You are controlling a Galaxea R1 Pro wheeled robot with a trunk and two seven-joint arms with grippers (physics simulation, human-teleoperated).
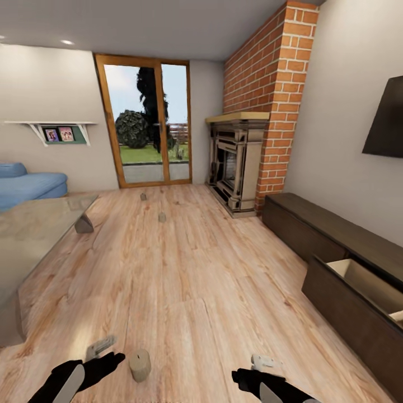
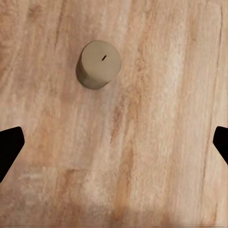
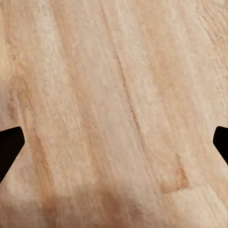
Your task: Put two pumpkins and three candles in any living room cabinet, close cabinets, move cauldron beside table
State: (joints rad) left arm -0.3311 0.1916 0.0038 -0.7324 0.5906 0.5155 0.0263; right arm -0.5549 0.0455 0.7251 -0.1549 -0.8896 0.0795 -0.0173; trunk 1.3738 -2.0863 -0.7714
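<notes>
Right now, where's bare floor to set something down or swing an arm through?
Widest free patch: wood floor between the coffee table and the TV cabinet. Under the right gripper the boards are bare. Tighter spots: the candle beside the left gripper, two more candles toward the glass door, and the open drawer jutting into the right side.

My head camera sits high and looks forward and down along the floor (image 1: 184,280), toward the glass door (image 1: 148,126) at 12 o'clock; the cabinet (image 1: 336,263) lies at 2 o'clock and the table (image 1: 33,240) at 10 o'clock. My left wrist camera looks straight down on the floor from near. It shares with the head view the candle (image 2: 98,64), which the head sees low at 7 o'clock (image 1: 140,365). My right wrist camera also looks down close on bare planks (image 3: 114,114).
</notes>
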